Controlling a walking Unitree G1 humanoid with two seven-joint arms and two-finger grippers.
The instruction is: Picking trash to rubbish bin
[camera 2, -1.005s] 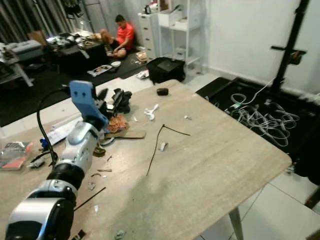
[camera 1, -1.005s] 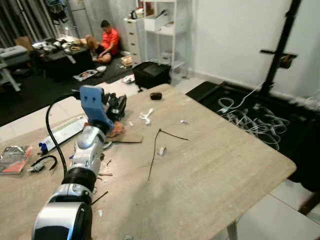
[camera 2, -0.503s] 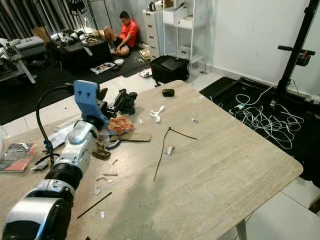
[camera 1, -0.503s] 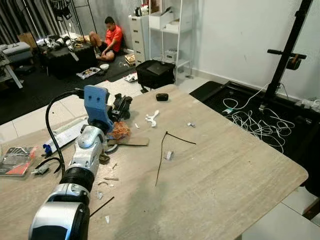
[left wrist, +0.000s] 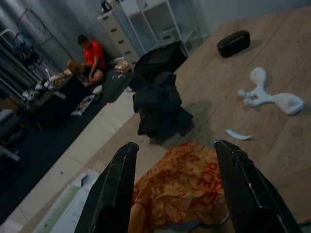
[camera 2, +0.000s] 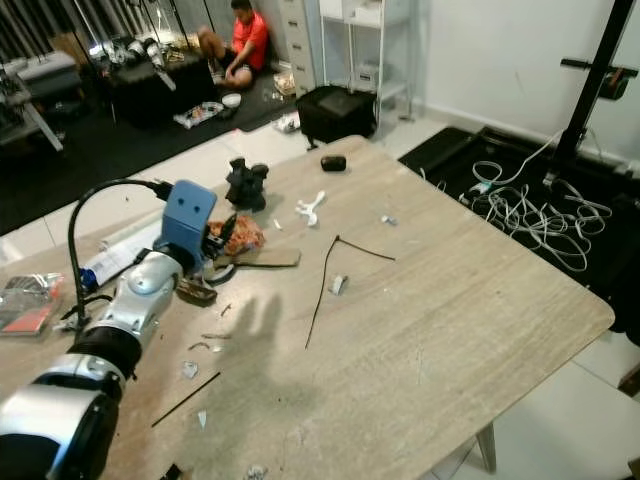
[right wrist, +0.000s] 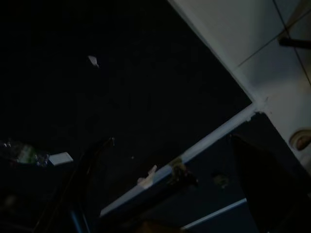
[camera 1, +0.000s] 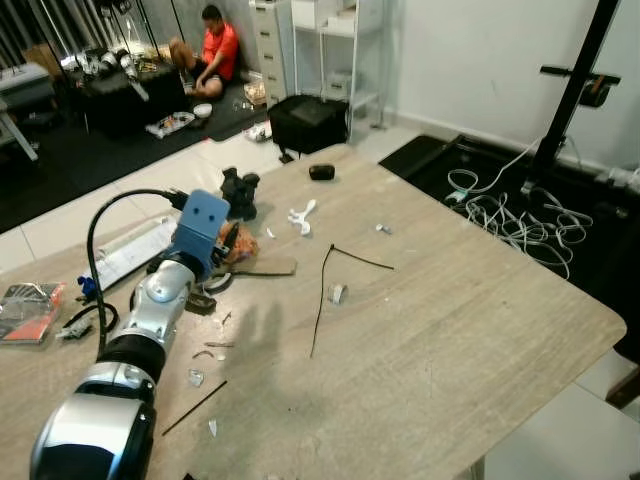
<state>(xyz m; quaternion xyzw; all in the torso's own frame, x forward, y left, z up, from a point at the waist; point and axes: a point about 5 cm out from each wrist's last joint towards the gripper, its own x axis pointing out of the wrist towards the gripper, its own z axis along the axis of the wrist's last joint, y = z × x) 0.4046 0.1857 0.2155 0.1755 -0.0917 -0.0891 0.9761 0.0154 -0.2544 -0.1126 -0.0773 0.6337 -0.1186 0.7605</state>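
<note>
A crumpled orange wrapper (camera 1: 240,243) lies on the wooden table (camera 1: 450,330) at the back left. My left gripper (left wrist: 176,148) is open, well above the table, with the orange wrapper (left wrist: 182,187) below and beyond its black fingers. The fingers (left wrist: 119,184) do not touch it. Just beyond it sit a crumpled black lump (left wrist: 158,104) and a white plastic piece (left wrist: 269,97). A thin black strip (camera 1: 322,295) and small scraps (camera 1: 337,293) lie mid-table. My right gripper (right wrist: 170,170) hangs idle in the dark above the floor, fingers apart.
A small black case (camera 1: 321,172) sits near the table's far edge. A flat packet (camera 1: 25,305) and a white tube (camera 1: 130,250) lie at the left. On the floor are a black bag (camera 1: 305,120), tangled cables (camera 1: 520,215) and a seated person (camera 1: 210,45).
The camera has tilted down and shifted. My left gripper has sunk lower and closer to the orange wrapper, fingers still open. Nothing on the table has moved.
</note>
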